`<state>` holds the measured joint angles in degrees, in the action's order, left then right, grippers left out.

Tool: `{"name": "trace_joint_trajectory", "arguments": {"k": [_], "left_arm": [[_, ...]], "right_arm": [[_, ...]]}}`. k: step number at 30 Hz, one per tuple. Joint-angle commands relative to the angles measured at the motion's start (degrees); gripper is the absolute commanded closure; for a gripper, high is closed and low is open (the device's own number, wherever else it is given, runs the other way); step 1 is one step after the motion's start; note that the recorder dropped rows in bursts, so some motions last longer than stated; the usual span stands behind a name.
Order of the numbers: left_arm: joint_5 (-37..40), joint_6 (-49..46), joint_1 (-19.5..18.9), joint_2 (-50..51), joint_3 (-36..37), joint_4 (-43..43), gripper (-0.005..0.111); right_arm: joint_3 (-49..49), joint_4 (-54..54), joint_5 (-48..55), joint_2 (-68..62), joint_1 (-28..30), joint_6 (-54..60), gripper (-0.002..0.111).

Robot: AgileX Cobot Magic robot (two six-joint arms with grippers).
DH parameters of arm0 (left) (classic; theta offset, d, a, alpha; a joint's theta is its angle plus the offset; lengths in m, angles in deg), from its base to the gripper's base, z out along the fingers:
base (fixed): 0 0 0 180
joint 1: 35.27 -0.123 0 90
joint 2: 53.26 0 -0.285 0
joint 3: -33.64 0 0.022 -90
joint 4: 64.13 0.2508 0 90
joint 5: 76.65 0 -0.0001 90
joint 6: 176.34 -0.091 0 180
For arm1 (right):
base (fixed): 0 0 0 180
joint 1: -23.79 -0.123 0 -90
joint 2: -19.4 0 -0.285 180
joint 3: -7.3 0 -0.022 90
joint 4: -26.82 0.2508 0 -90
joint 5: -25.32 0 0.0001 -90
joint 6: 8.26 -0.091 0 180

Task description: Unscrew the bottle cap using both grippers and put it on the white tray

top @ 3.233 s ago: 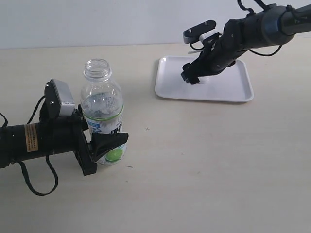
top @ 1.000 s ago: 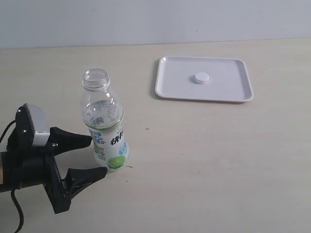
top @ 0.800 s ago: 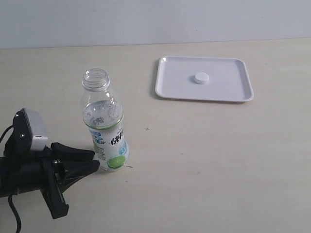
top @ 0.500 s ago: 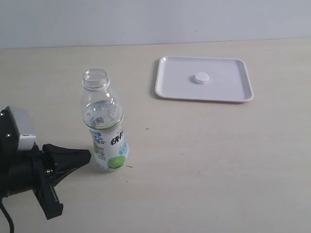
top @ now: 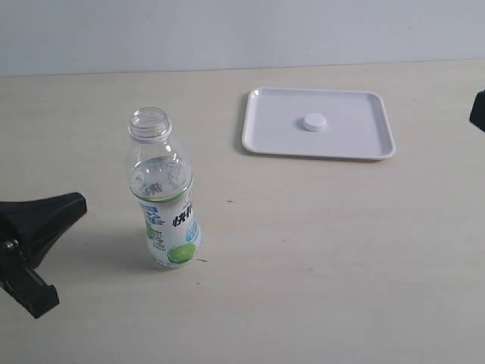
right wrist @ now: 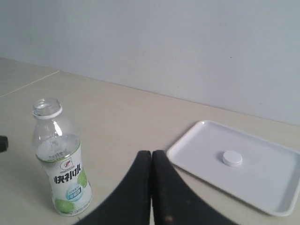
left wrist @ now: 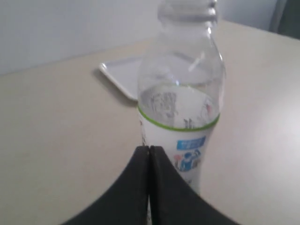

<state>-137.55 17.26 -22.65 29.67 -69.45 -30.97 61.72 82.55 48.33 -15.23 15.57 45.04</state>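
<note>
The clear bottle (top: 163, 193) with its lime label stands upright and uncapped on the table, left of centre; it also shows in both wrist views (left wrist: 180, 101) (right wrist: 61, 164). The white bottle cap (top: 314, 121) (right wrist: 232, 158) lies flat in the middle of the white tray (top: 356, 144) (right wrist: 276, 187) at the back right. My left gripper (top: 76, 203) (left wrist: 149, 149) is shut and empty, well left of the bottle. My right gripper (right wrist: 151, 153) is shut with nothing in it; only a black sliver (top: 478, 111) of that arm shows at the exterior view's right edge.
A pale wall rises behind the beige table (top: 318, 250). The tray's corner (left wrist: 117, 77) shows behind the bottle in the left wrist view.
My left gripper shut and drew back to the left, away from the bottle. The right gripper left the cap on the tray earlier and has withdrawn to the right edge.
</note>
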Motion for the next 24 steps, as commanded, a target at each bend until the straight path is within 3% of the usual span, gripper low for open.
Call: {"name": "trace_joint_trajectory", "arguments": {"k": [1,5,8,14,24], "left_arm": [[2.0,5.7,-0.2,-7.0,0.3,-2.5,0.107],[4.9,8.9,-0.2,-14.2,0.3,-2.5,0.107],[10.9,10.0,-0.2,-19.4,0.3,-2.5,0.107],[25.0,14.2,-0.2,-30.9,0.3,-2.0,0.107],[35.9,24.8,0.0,-50.6,0.3,7.1,0.107]], "right_arm": [[4.3,14.7,-3.4,0.2,0.2,17.5,0.108],[7.0,23.1,-1.9,0.2,0.2,30.9,0.108],[8.5,23.7,1.7,0.2,0.2,34.7,0.108],[9.8,23.5,5.7,0.2,0.2,36.5,0.108],[9.8,25.1,-0.5,0.2,0.2,36.0,0.108]]}}
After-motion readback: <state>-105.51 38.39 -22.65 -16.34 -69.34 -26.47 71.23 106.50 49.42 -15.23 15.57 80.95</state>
